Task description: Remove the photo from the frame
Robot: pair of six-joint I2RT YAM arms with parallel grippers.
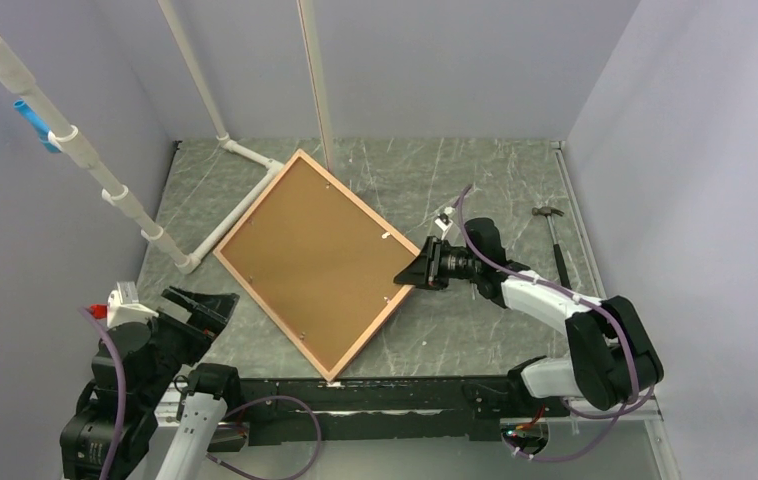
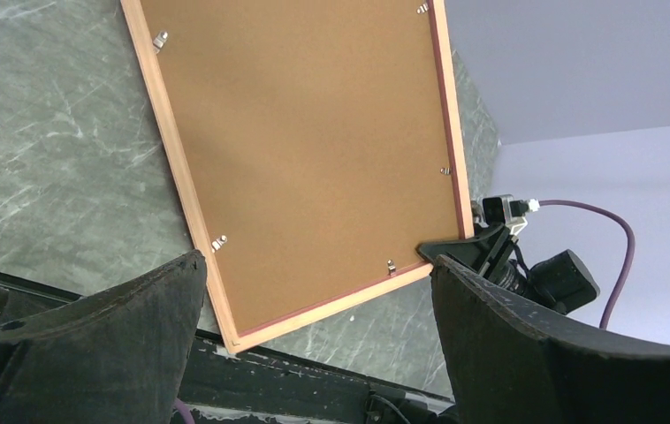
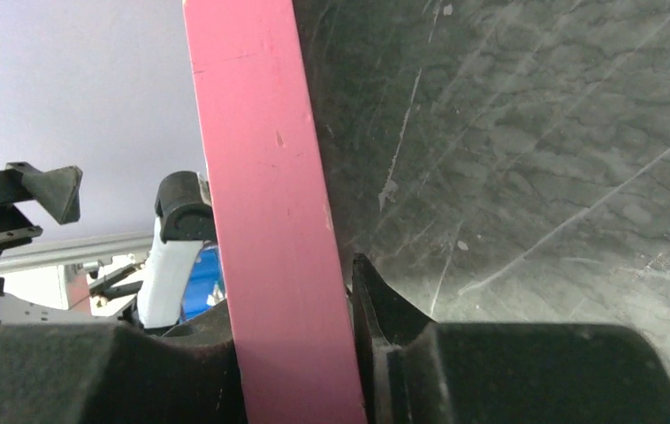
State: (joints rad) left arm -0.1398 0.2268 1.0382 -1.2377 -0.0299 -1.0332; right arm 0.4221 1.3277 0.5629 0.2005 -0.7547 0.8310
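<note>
The frame (image 1: 275,316) is held back side up above the dark marble table, turned like a diamond, with its pale wood edges showing. The photo's brown backing board (image 1: 315,262) fills it under small metal clips; the print side is hidden. My right gripper (image 1: 413,272) is shut on the frame's right corner. In the right wrist view the pink front (image 3: 270,194) runs between the jaws of that gripper (image 3: 292,353). My left gripper (image 1: 200,305) is open and empty, just left of the frame's lower-left edge. Its wrist view shows the frame (image 2: 177,159), the board (image 2: 314,150) and the open gripper (image 2: 315,265).
A white pipe stand (image 1: 225,215) lies against the frame's upper-left edge, with slanted poles rising from it. A thin upright pole (image 1: 315,80) stands behind the top corner. A hammer (image 1: 555,240) lies at the right by the wall. Grey walls close three sides.
</note>
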